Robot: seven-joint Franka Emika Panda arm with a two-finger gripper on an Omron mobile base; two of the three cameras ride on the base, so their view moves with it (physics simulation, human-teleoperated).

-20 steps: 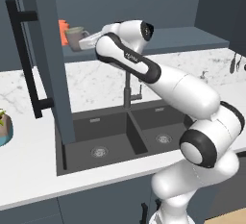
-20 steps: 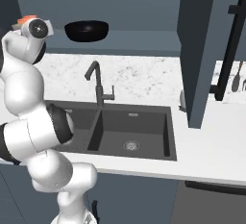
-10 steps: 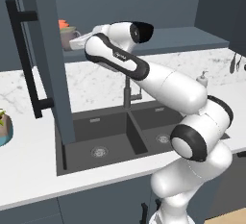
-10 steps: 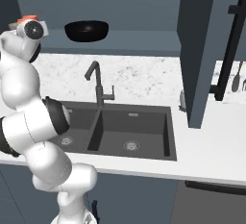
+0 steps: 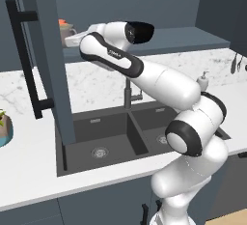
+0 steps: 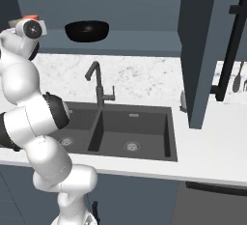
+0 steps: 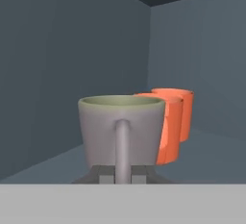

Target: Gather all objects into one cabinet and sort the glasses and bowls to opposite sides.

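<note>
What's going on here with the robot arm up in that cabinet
The arm is reaching into the open wall cabinet, and its fingers are shut on the handle of the grey-beige mug. Two orange cups stand right behind the mug at that end of the shelf. The black bowl sits well apart, farther along the same shelf, above the sink.

Rendered kitchen: double black sink (image 5: 116,137) with dark faucet (image 6: 98,84), white marble countertop (image 6: 144,77), slate-blue wall cabinets (image 6: 200,50) with black bar handles (image 5: 26,60), soap dispenser (image 5: 203,80).

cabinet shelf (image 6: 144,38), black bowl (image 6: 87,30), mug (image 7: 122,134), orange cup (image 7: 177,117)
</note>
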